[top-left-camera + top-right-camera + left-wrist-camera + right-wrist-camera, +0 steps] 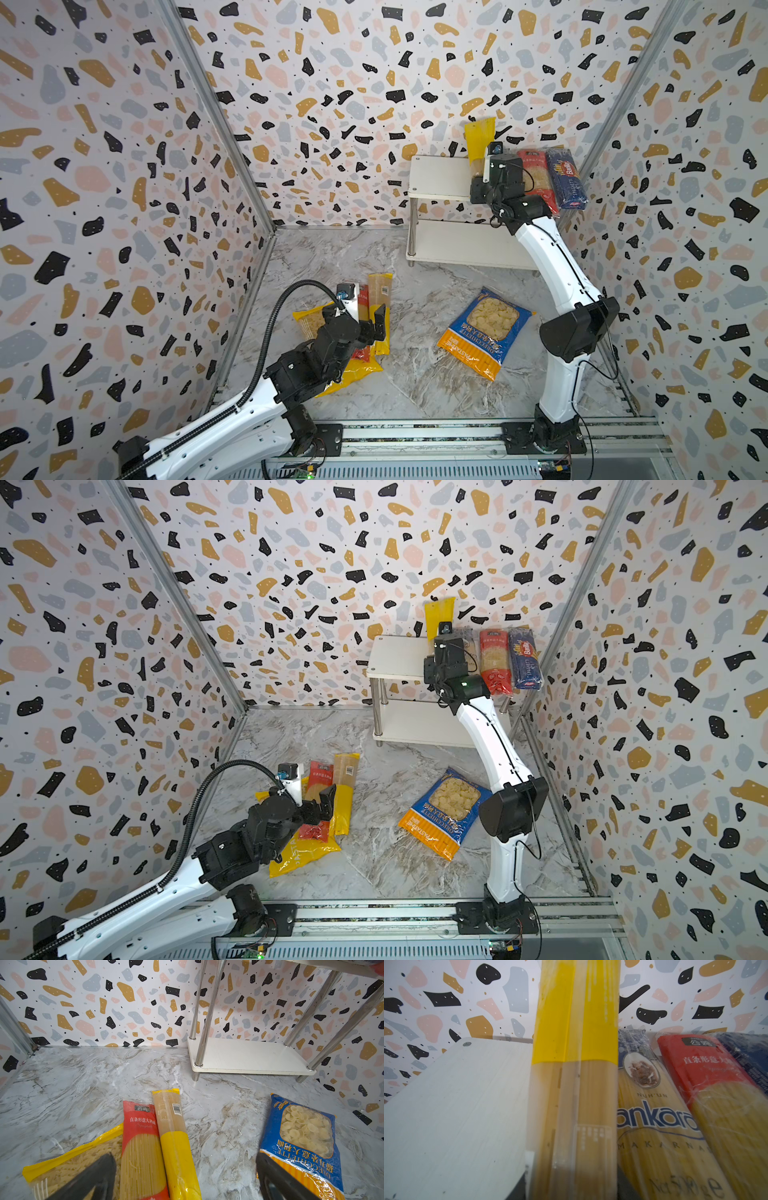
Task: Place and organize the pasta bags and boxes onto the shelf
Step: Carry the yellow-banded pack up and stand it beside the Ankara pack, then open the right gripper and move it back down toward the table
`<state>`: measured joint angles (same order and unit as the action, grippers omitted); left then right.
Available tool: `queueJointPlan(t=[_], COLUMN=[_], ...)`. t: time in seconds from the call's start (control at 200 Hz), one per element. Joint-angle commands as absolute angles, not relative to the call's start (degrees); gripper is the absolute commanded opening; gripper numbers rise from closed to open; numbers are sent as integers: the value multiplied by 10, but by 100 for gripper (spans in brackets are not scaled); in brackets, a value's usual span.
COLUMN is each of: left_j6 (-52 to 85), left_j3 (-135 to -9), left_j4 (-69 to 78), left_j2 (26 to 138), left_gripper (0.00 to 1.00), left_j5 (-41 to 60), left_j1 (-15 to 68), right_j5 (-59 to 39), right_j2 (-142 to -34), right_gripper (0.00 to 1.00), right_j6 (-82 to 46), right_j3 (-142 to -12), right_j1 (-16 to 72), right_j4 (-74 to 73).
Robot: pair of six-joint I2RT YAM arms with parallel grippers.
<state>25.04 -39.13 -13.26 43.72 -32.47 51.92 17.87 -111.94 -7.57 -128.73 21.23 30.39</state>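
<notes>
- Up on the top board of the shelf (436, 176), the right gripper (483, 169) has a yellow spaghetti pack (575, 1064) between its jaws. The pack's far end is tipped up against the back wall (374, 104) rather than lying flat.
- I judge it is held this way so it can slot in just beside the blue-grey Ankara pack (654, 1122). That one lies in a lengthwise row with the red pack (538, 178) and the dark-blue Barilla pack (567, 178) on the right part of the board.
- Those jaws are letting go, though the pack fills the wrist view and hides the pads.
- Right arm: stretched up and forward from its base, wrist reaching over the shelf's front edge.
- The left gripper (187, 1184) is spread wide and empty, hovering well above a second red pack (141, 1147) and a second yellow pack (174, 1136).
- Those two lie side by side on the marble floor (415, 374), partly on the wide yellow bag (72, 1163). I read the hover as lining up the next pick.
- Left arm: folded, with its elbow bent out to the left, wrist pitched down.
- The blue-orange bag (486, 332) lies apart on the floor, and the lower board (457, 245) shows nothing on it where visible.
</notes>
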Motion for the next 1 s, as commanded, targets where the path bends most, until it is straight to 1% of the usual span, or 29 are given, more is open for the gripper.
queueJointPlan(t=[0.0,0.095,0.135,0.36,0.511,0.596,0.646,0.676,0.696,0.721,0.746,0.846,0.996], left_j6=[247,248,249,256,268,281,289,293,296,301,307,328,338], left_j3=[-395,-395,-395,-387,-383,-381,-379,-377,-377,-377,-378,-381,-380], left_j4=[-115,-118,-119,-125,-133,-144,-149,-150,-152,-156,-162,-185,-195], left_j2=[429,425,423,408,411,419,426,431,434,439,444,454,443], left_gripper=[100,99,99,99,100,100,99,100,99,100,99,100,99], left_j5=[-332,-335,-336,-340,-349,-360,-364,-365,-366,-369,-375,-402,-407], left_j1=[522,522,522,522,522,522,522,522,522,522,522,521,520], right_j5=[198,204,206,221,248,263,270,273,275,278,281,276,223], right_j2=[-1058,-1051,-1048,-1021,-969,-914,-874,-846,-830,-808,-788,-711,-621], right_gripper=[52,66,69,71,72,73,75,79,84,92,95,97,97], right_j6=[-82,-81,-81,-69,-57,-59,-64,-68,-71,-77,-83,-132,-227], right_j3=[-1298,-1300,-1299,-1298,-1259,-1182,-1111,-1066,-1037,-998,-962,-829,-652], right_j1=[214,216,217,242,292,331,357,374,385,399,413,450,478], right_j4=[275,276,276,284,284,266,242,226,216,204,194,176,155])
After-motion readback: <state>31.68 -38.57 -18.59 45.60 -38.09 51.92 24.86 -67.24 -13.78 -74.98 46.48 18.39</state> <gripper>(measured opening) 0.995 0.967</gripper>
